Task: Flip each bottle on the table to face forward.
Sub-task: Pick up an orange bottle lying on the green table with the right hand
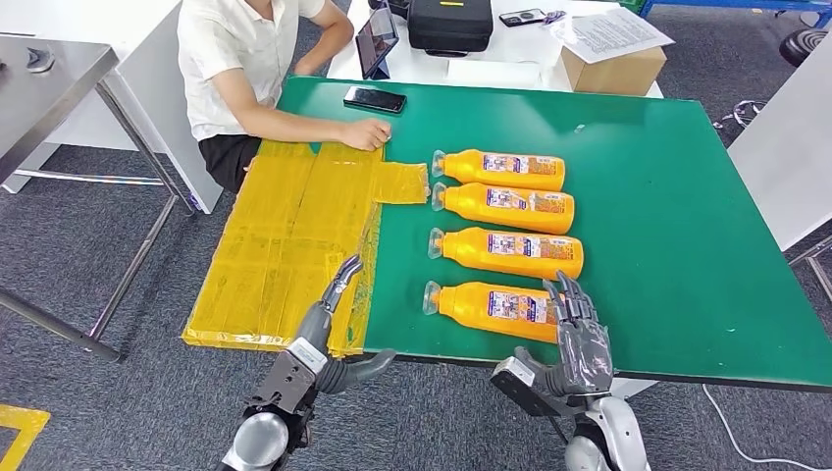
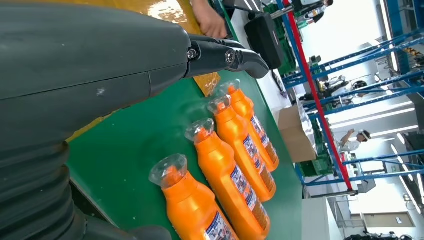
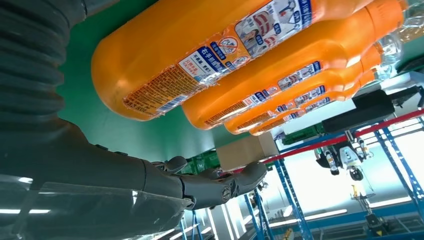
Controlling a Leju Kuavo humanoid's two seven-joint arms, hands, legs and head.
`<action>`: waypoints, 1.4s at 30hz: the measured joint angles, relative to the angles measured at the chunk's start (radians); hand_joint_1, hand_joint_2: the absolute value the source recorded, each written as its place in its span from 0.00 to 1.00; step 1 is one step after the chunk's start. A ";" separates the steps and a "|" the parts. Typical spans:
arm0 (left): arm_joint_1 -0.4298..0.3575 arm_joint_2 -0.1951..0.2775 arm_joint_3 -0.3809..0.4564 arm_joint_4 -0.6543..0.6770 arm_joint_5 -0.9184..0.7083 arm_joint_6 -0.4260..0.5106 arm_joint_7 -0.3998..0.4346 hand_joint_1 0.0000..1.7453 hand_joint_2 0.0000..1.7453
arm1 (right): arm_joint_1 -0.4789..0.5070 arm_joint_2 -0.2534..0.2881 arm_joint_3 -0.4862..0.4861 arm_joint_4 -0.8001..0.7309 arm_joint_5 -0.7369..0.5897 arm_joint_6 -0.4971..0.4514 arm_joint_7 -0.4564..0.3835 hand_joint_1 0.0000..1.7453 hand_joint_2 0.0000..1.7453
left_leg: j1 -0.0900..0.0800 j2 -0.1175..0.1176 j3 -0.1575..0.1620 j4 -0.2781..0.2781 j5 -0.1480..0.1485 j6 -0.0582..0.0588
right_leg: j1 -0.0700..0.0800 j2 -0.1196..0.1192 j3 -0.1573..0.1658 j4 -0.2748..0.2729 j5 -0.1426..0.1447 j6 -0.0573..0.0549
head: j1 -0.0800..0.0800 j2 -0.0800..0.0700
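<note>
Green tabletop (image 1: pixel 667 226), four orange bottles (image 1: pixel 505 253) lying in a row.
Left hand (image 1: pixel 329 329) and right hand (image 1: pixel 579 334): fingers apart, empty, at near edge.

green table (image 1: pixel 687 226) | on it: four orange bottles (image 1: pixel 505 211) lying flat, yellow sheet (image 1: pixel 294 245), phone (image 1: pixel 375 98)

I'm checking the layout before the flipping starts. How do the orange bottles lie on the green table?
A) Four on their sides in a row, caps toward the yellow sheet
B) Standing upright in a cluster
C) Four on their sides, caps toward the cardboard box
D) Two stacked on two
A: the four orange bottles lie on their sides, parallel, on the green table, each clear cap pointing at the yellow sheet.
</note>
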 joint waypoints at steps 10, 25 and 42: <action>-0.008 -0.009 -0.001 0.011 -0.003 -0.013 0.008 0.00 1.00 | -0.053 -0.037 0.011 0.046 0.064 0.111 0.113 0.00 1.00 | 0.000 0.000 0.000 0.000 0.000 0.000 | 0.000 0.000 0.000 0.000 0.000 0.000 | 0.000 0.000; -0.013 -0.016 -0.001 0.012 -0.011 -0.015 0.012 0.00 1.00 | -0.112 -0.067 0.038 0.126 0.101 0.182 0.189 0.00 1.00 | 0.000 0.000 0.000 0.000 0.000 0.000 | 0.000 0.000 0.000 0.000 0.000 0.000 | 0.000 0.000; -0.031 -0.023 -0.002 0.029 -0.009 -0.028 0.013 0.00 1.00 | -0.231 -0.118 0.093 0.239 0.100 0.374 0.259 1.00 1.00 | 0.000 -0.001 0.005 0.000 0.000 0.000 | 0.000 0.000 0.005 0.000 0.000 0.000 | 0.000 0.000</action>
